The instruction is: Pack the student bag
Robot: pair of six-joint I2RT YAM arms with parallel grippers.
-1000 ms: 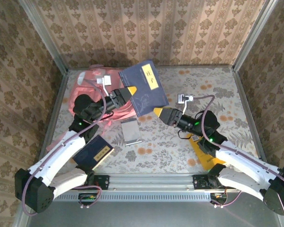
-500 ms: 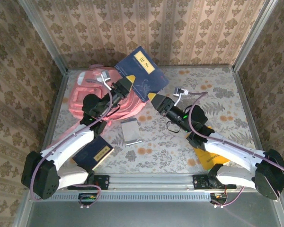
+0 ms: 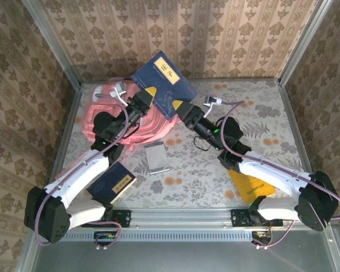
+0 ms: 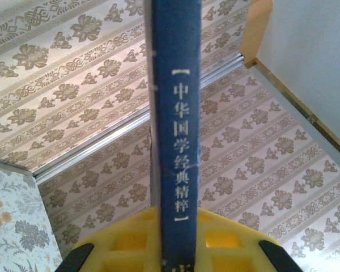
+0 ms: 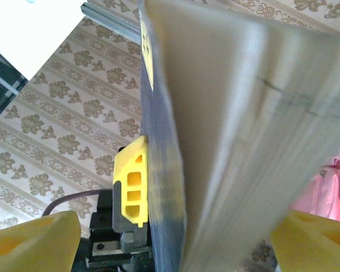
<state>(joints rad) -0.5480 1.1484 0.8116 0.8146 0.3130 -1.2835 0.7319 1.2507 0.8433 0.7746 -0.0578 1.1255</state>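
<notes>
Higher and farther back than a second ago, the blue book [image 3: 161, 79] tilts above the student bag [image 3: 89, 110], which lies at the far left of the table [image 3: 266, 116]. From above, the left gripper [image 3: 149, 95] clamps its lower edge; the right gripper [image 3: 183, 107] reaches its lower-right edge. Left wrist: yellow pads [image 4: 122, 243] pinch the spine. Right wrist: fingers [image 5: 31, 243] stand wide, straddling the page edge.

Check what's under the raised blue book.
The pink student bag; the blue book, clamped by the left gripper, overlaps its far-right part. The bag part and table directly beneath are covered.
</notes>
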